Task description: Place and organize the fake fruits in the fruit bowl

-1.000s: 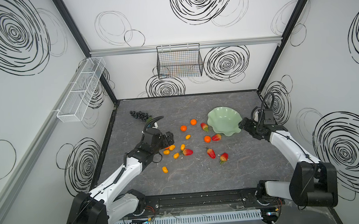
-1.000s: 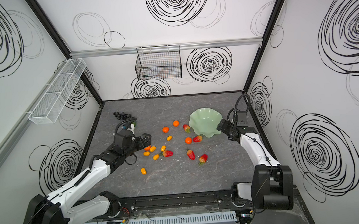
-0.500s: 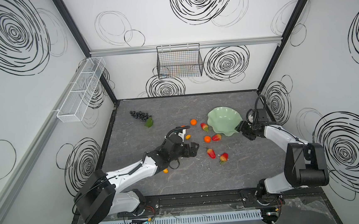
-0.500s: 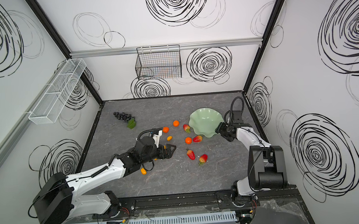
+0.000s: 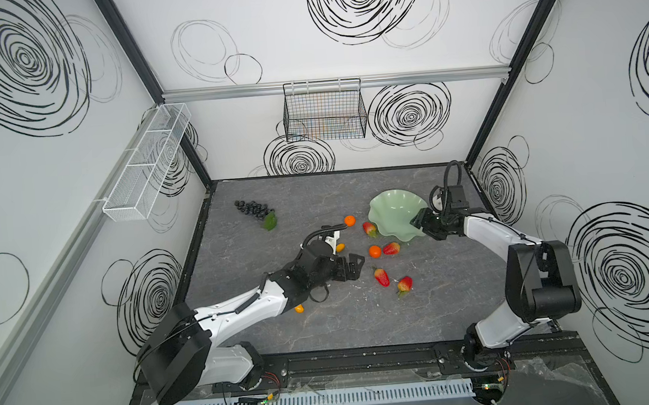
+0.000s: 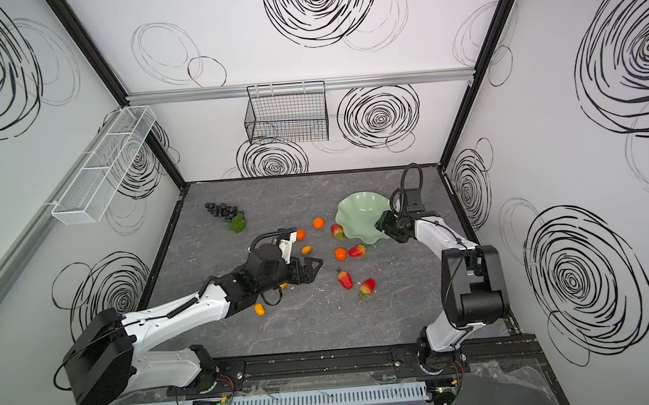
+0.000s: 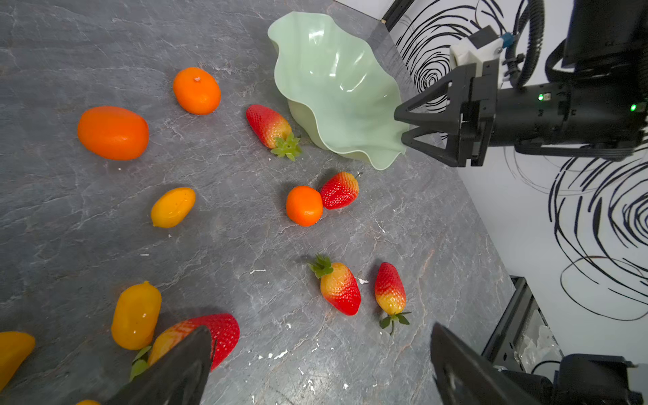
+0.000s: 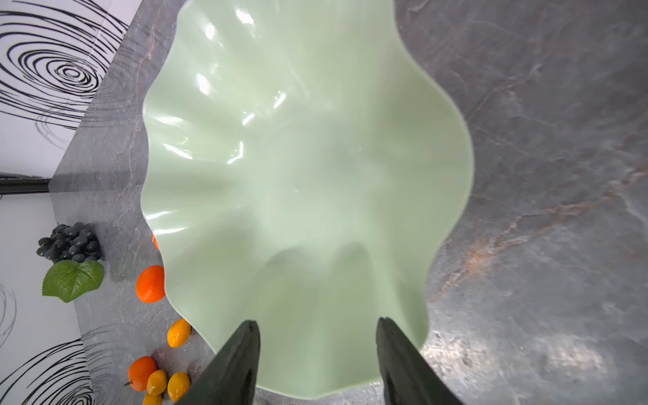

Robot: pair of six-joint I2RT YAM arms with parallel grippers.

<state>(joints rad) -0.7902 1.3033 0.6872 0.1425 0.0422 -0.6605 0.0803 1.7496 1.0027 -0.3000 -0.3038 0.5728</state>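
Note:
The pale green fruit bowl (image 5: 394, 212) (image 8: 298, 157) stands empty at the right. My right gripper (image 5: 421, 222) (image 8: 317, 321) reaches over its near rim, jaws partly apart, nothing pinched between them. Fake fruits lie scattered on the table: strawberries (image 5: 381, 277) (image 7: 339, 289), tangerines (image 5: 375, 251) (image 7: 304, 206), kumquats (image 5: 299, 309) (image 7: 173, 207), and a dark grape bunch (image 5: 253, 210) at the back left. My left gripper (image 5: 355, 267) (image 7: 321, 329) hovers low mid-table, wide open and empty. One of its fingers stands beside a strawberry (image 7: 224, 333).
A black wire basket (image 5: 324, 111) hangs on the back wall and a white mesh tray (image 5: 144, 165) on the left wall. The back wall (image 5: 509, 182) runs behind the bowl. Bare grey tabletop (image 5: 363, 326) lies toward the front.
My left arm swung from beside the grapes to the middle of the table. My right gripper's jaws narrowed at the bowl's rim, and the bowl shifted slightly left.

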